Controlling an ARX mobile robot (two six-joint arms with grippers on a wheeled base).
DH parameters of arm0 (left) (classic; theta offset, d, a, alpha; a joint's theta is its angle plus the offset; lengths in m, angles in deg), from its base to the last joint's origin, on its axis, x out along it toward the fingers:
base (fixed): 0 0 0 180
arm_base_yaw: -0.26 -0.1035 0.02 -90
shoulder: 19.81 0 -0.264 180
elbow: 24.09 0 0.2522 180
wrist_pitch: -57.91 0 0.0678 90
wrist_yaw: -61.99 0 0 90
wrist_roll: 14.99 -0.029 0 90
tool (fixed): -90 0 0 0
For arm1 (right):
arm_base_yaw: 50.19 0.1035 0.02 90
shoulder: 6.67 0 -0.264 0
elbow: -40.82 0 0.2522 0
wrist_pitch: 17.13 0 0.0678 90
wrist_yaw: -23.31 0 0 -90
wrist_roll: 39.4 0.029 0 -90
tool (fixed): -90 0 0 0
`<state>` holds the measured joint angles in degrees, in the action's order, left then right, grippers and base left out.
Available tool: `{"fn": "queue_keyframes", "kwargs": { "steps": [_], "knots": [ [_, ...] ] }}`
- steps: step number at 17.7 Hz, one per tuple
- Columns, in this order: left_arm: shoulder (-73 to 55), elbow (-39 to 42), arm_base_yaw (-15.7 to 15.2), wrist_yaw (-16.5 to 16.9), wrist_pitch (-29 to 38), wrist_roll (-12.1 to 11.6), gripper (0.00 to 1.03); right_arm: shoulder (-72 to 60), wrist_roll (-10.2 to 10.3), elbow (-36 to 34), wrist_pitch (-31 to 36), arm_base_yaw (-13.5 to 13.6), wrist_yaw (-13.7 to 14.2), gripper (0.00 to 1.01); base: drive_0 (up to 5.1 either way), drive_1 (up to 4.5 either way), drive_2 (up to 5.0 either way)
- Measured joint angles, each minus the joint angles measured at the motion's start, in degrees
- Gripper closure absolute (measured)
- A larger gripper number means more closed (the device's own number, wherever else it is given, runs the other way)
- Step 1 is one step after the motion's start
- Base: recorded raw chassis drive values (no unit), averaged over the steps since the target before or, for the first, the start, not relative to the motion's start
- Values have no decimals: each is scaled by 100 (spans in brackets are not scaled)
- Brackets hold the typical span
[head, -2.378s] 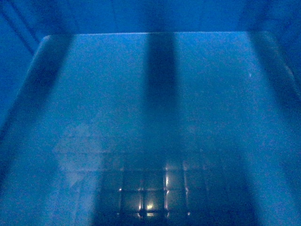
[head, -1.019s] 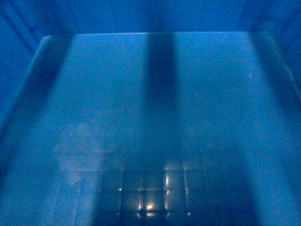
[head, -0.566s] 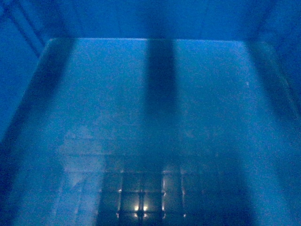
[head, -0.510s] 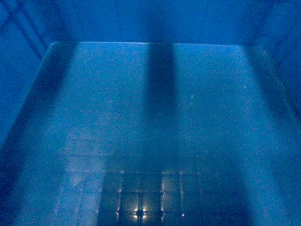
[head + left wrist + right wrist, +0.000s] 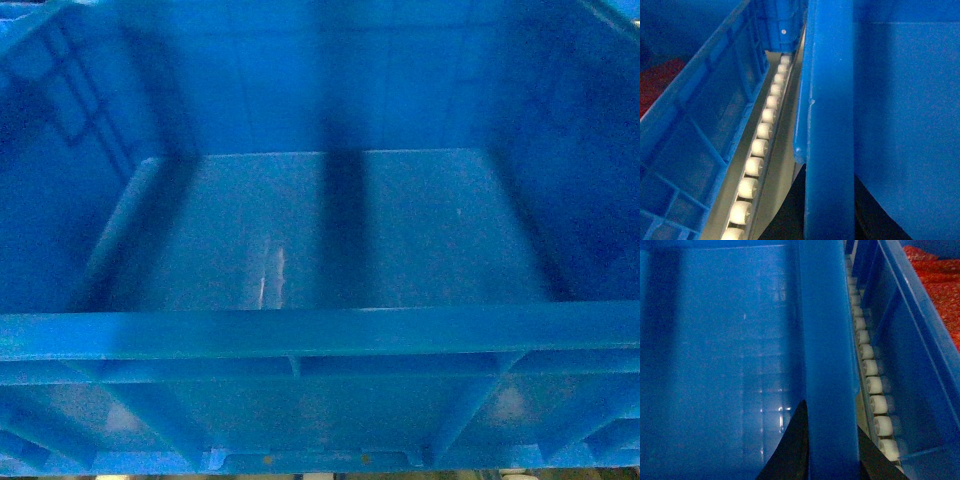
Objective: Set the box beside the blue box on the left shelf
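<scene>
The box (image 5: 330,240) is seen resting on the left shelf (image 5: 760,145), its side rims straddled and clamped by the left gripper (image 5: 827,200) and right gripper (image 5: 827,450). Neighbouring blue crates (image 5: 695,125) stand just beside it along both roller rails.

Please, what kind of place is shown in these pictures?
Probably a warehouse or factory storage rack: large blue plastic crates sit side by side on metal rails with white roller wheels, like flow shelving.
</scene>
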<state>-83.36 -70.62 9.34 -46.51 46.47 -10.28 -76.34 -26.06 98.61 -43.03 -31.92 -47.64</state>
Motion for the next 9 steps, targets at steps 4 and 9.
{"fn": "queue_keyframes", "kwargs": {
  "steps": [4,9],
  "knots": [
    [-717,-258,-66,111,168,-140,94,-717,76,192,52,-149,-87,92,0,0,0],
    [-1051,-310,133,17,140,-122,94,-1025,79,151,17,-304,-201,92,0,0,0]
  ]
}}
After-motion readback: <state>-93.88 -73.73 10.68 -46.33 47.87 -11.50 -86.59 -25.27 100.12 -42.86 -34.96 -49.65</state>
